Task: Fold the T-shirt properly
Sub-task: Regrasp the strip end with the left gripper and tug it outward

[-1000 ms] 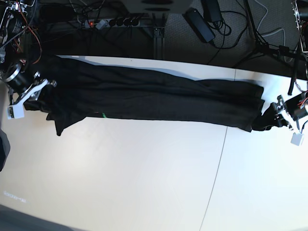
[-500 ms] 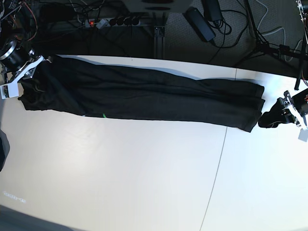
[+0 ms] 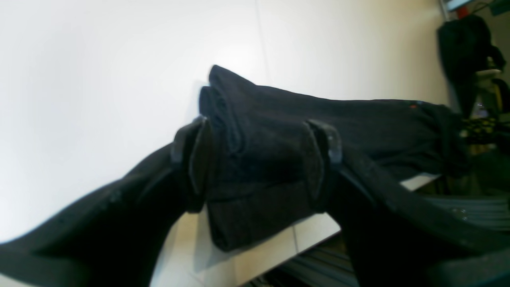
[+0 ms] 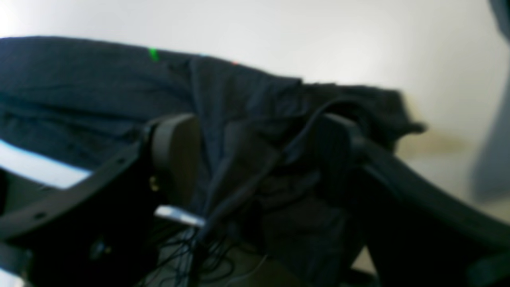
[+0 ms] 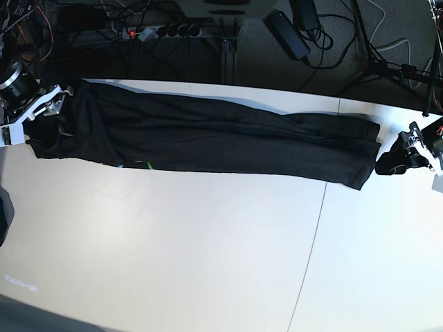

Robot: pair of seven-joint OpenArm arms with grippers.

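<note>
The black T-shirt (image 5: 208,138) lies folded into one long narrow band along the table's far side. A green speck of its print (image 5: 147,164) shows at the near edge. At the band's left end my right gripper (image 5: 38,114) stands open. In the blurred right wrist view bunched cloth (image 4: 255,119) fills the gap between the wide-apart fingers (image 4: 175,151). My left gripper (image 5: 391,162) is open just off the band's right end. In the left wrist view the layered end of the shirt (image 3: 259,159) shows between its fingers (image 3: 195,167), and I cannot tell whether they touch it.
The white table (image 5: 208,249) has a thin seam (image 5: 315,228) running towards the front. Behind its far edge the dark floor holds a power strip (image 5: 159,32), a black adapter (image 5: 287,34) and many cables. A stand (image 5: 377,66) rises at the back right.
The right gripper carried the shirt's left end up and back, straightening the drooping corner, then opened its jaws. The left gripper opened wider and drew slightly right, off the shirt's end.
</note>
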